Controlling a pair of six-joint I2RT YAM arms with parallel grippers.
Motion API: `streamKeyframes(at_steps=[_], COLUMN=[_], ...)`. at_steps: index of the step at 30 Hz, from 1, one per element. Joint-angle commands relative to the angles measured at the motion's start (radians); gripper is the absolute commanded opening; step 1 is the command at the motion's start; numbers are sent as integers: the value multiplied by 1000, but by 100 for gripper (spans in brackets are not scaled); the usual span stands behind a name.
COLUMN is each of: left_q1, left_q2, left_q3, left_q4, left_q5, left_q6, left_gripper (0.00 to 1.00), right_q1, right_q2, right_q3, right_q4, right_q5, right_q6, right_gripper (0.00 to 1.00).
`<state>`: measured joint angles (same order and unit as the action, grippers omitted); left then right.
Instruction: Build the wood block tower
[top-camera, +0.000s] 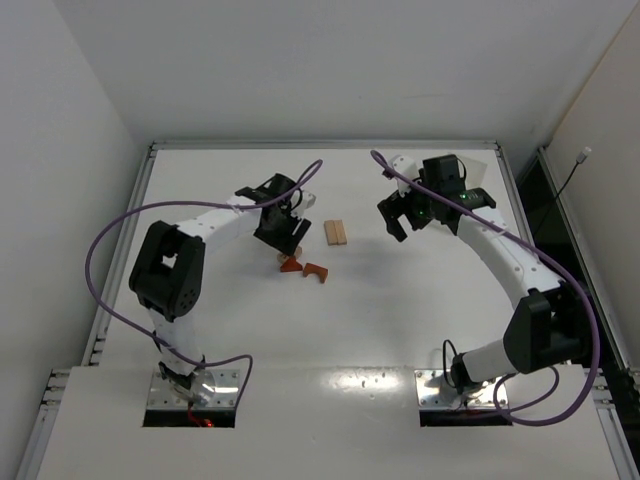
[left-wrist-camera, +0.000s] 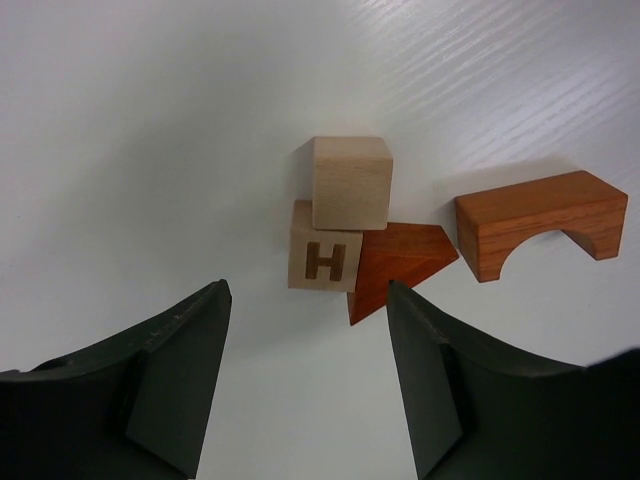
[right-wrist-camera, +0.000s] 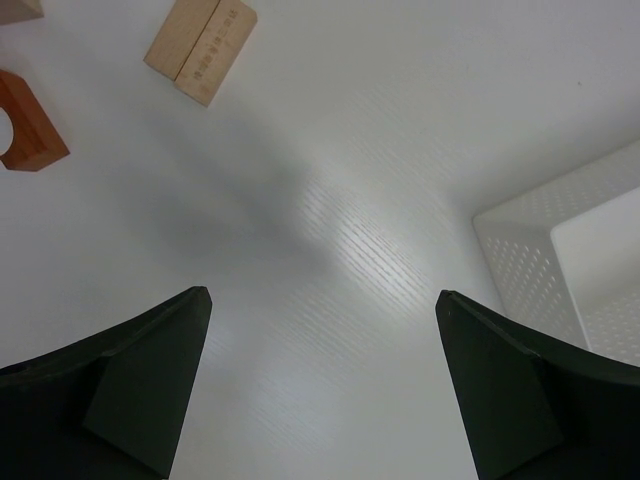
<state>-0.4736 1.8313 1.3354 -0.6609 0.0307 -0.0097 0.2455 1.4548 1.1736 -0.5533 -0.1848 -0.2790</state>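
Black-fingered and with its jaws apart, the left tool (left-wrist-camera: 306, 310) hangs low over the table (top-camera: 400, 330) with nothing between them. Just past its tips, at 12 o'clock in its wrist view, a pale H cube (left-wrist-camera: 325, 258) sits with its letter facing the camera. A plain cube (left-wrist-camera: 350, 180) touches it at 12 o'clock, though whether it rests on it or behind it is hard to tell. A reddish wedge (left-wrist-camera: 395, 262) touches the H cube at 3 o'clock. An arch block (left-wrist-camera: 540, 215) of the same colour stands just beside the wedge, a little apart from it.

The right tool (right-wrist-camera: 322, 295) is spread wide and holds nothing. In its wrist view the pale flat blocks (right-wrist-camera: 200, 45) lie side by side at 11 o'clock. A white perforated tray (right-wrist-camera: 560, 260) lies at 3 o'clock.
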Motion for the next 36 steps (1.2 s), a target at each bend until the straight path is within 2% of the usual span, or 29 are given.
streamKeyframes(at_steps=[1,18,22,26,29,33,36], left_q1=[-17,-37,-37,-37,-37,-37,-37], left_q2=[31,134,134,152,152,172,191], left_q3=[21,117,107,96,96,96,105], left_q4=[27,18,18,27,37,46,46], left_q5=[9,38,38,38,38,38,38], left_q6=[-12,-21,-21,-21,-21,-21,-12], left_gripper=[60,58,52,52,46,44,37], right_q1=[-2,-22,-22,-22,-22,-22,-22], right_q2=[-1,-20,-20,-20,-11,-11,-2], right_q3=[35,-3,-3,-3,-3,-3,-3], right_q4=[43,52,52,52,61,61,70], right_q5=[-24,-24,-33,-33,-33,-33,-33], right_q6=[12,21,21,21,30,31,31], right_gripper=[93,93,93,93,93,93,93])
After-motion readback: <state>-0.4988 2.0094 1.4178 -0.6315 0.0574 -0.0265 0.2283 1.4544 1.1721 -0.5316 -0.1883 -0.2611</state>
